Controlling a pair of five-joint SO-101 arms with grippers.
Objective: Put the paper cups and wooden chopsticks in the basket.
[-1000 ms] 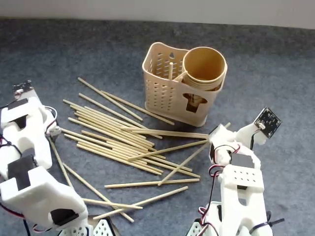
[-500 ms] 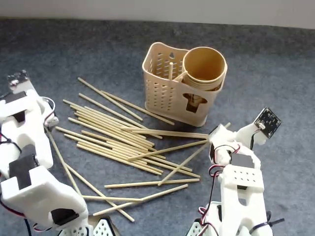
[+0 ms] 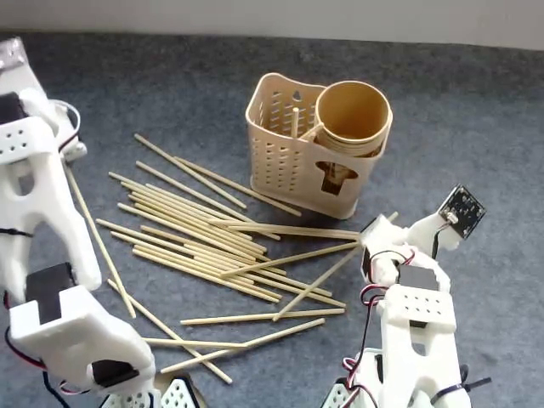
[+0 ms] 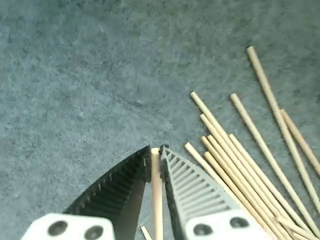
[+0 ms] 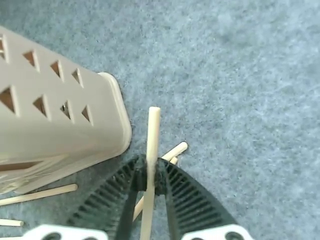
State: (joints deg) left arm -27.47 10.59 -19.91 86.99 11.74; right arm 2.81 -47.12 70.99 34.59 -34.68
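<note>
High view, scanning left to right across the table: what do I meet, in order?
In order: left arm → loose chopsticks → basket → paper cups in the basket's right side → right arm.

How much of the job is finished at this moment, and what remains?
Done: the paper cups stand in the basket, with one upright chopstick beside them. In hand: the left hand grips a stick; the right hand grips a second stick. Left: the loose chopsticks on the carpet.

A grey-blue carpet (image 3: pixel 170 93) covers the surface, meeting a pale wall (image 3: pixel 340 17) along the far edge.
</note>
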